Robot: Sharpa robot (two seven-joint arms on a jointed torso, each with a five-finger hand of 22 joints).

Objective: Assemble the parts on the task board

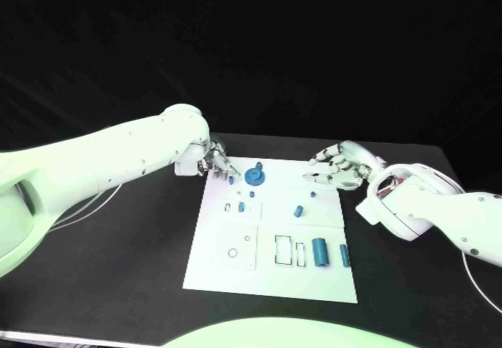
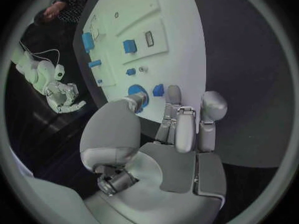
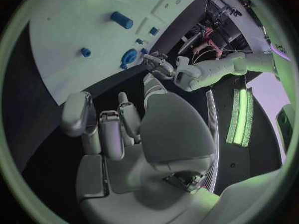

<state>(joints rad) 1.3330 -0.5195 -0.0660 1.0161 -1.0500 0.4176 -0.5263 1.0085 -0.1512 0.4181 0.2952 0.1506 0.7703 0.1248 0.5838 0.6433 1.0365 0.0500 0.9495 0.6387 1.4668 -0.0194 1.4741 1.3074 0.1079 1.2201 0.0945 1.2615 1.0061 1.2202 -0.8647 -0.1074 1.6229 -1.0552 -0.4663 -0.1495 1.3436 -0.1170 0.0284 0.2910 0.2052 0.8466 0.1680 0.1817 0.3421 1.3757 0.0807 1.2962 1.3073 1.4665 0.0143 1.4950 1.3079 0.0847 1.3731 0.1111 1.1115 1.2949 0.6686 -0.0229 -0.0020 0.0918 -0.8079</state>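
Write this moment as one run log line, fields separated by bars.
left hand: at board's far left corner, empty | right hand: at far right corner, empty | task board: blue parts loose

Black table (image 1: 125, 268); thin pale cable (image 1: 89, 209), perhaps, at its left edge.

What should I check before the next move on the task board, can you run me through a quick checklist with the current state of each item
1. Left hand free of any part: cannot tell; it hovers at the far left corner of the task board, fingers hiding what lies beneath.
2. Right hand empty: ok; its fingers are curled in with nothing between them in the right wrist view.
3. Blue gear reachable: ok; it lies uncovered near the board's far edge, between the two hands.
4. Large blue cylinder undisturbed: ok; it rests on the near part of the board, away from both hands.
5. Board flat on the black table: ok.
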